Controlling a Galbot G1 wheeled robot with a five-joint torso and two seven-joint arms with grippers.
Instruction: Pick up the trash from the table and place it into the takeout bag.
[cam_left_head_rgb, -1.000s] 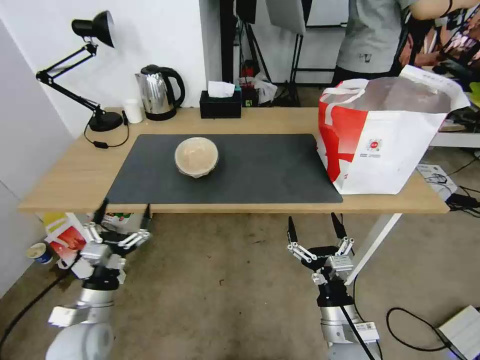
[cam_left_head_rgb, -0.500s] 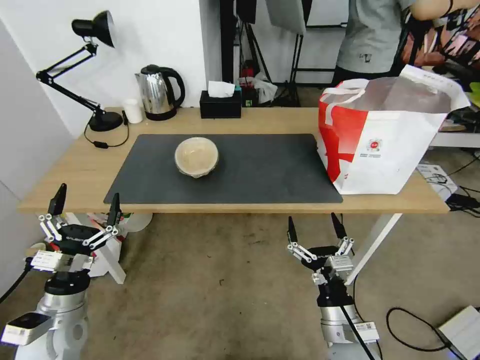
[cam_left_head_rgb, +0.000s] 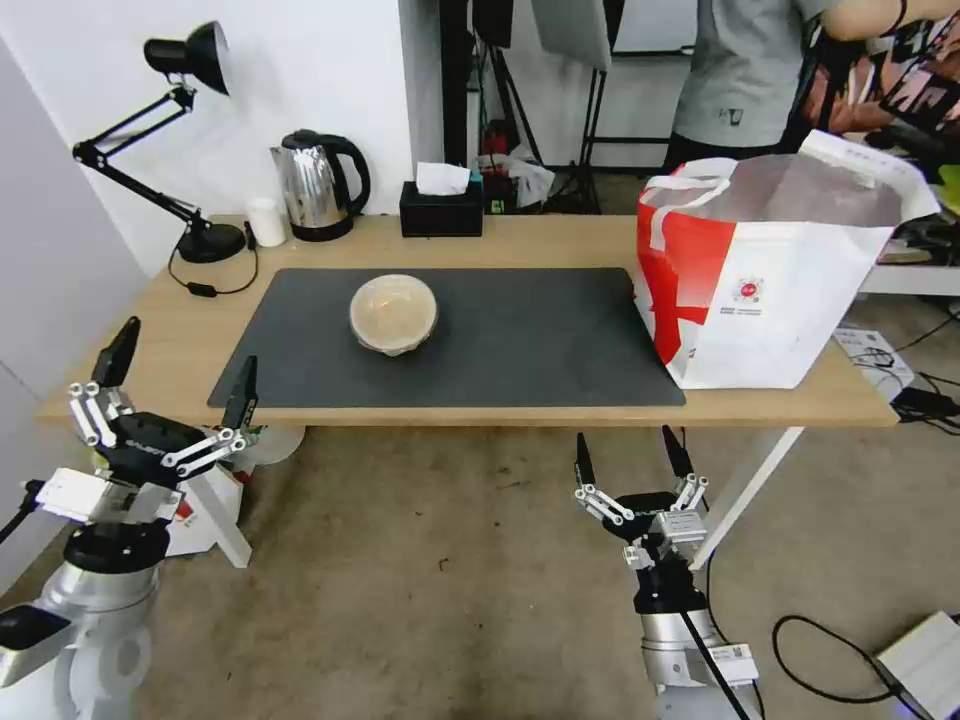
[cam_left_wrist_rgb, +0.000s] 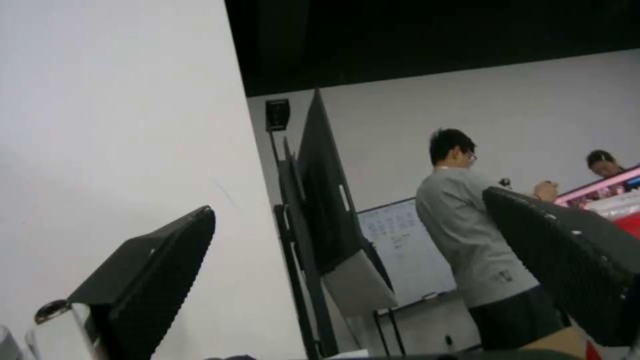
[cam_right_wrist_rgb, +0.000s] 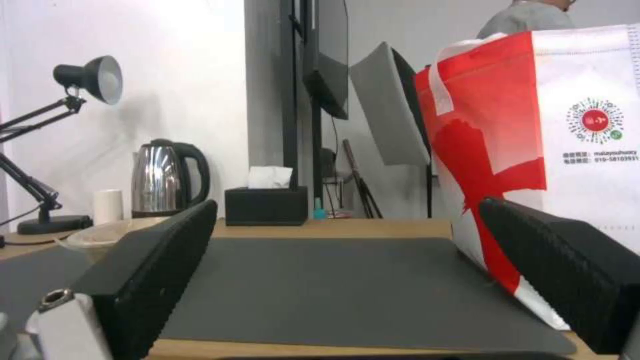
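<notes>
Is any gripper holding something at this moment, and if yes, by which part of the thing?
Nothing is held. The left gripper and right gripper are both open and empty at the table's front edge; the bowl sits untouched on the mat.

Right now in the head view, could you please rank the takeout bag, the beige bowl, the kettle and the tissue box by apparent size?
1. takeout bag
2. kettle
3. beige bowl and tissue box: close, so unranked.

Right claw (cam_right_wrist_rgb: 347, 280) spread wide, a little above the light-wood worktop (cam_right_wrist_rgb: 347, 228); dark grey mat (cam_right_wrist_rgb: 333, 285) dead ahead, big white red-panelled takeout bag (cam_right_wrist_rgb: 553, 165) at two o'clock, beige clear-lidded bowl (cam_right_wrist_rgb: 100, 239) at ten.
</notes>
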